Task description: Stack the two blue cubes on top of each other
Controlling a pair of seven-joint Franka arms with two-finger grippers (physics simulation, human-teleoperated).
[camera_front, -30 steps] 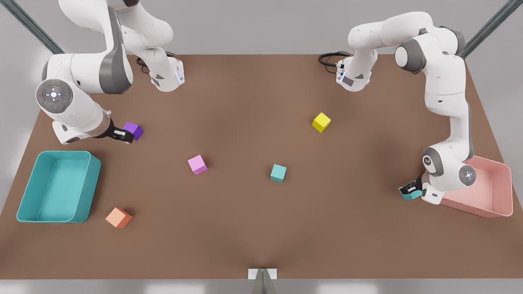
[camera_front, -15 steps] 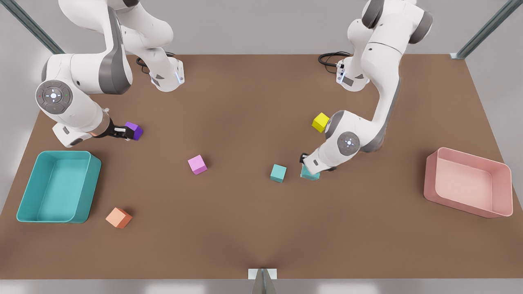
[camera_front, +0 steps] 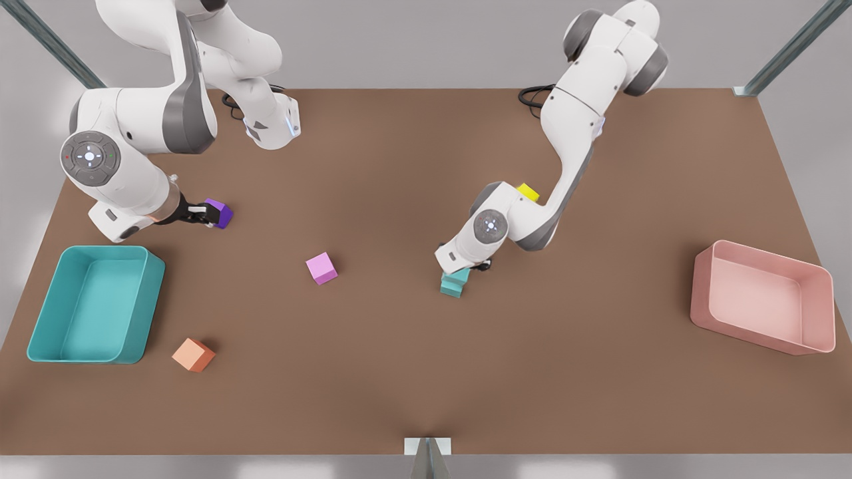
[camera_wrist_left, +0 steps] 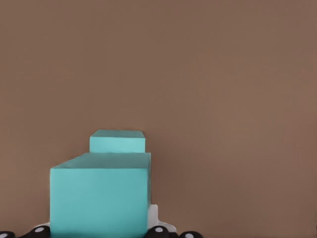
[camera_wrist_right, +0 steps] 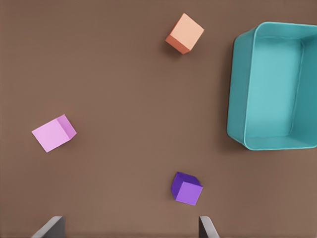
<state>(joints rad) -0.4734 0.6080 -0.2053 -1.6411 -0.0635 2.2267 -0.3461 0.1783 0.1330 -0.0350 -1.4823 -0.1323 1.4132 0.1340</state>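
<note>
Since the earlier frame I have swung my left end effector (camera_front: 460, 270) from the pink tray side across the tabletop (camera_front: 413, 372), carrying one blue cube (camera_wrist_left: 99, 201). It is clamped on that cube, just above the second blue cube (camera_wrist_left: 117, 142) and slightly offset. Lowering and release remain. My right end effector (camera_front: 208, 214) waits spread wide above the purple cube (camera_wrist_right: 186, 189).

— How many small matte cubes do you count?
— You have six: two teal (camera_front: 459, 274) (camera_front: 452, 287), one purple (camera_front: 219, 213), pink (camera_front: 321, 268), orange (camera_front: 193, 354), yellow (camera_front: 529, 191).
— And plastic trays?
— You've two: teal (camera_front: 46, 313), pink (camera_front: 699, 293).
</note>
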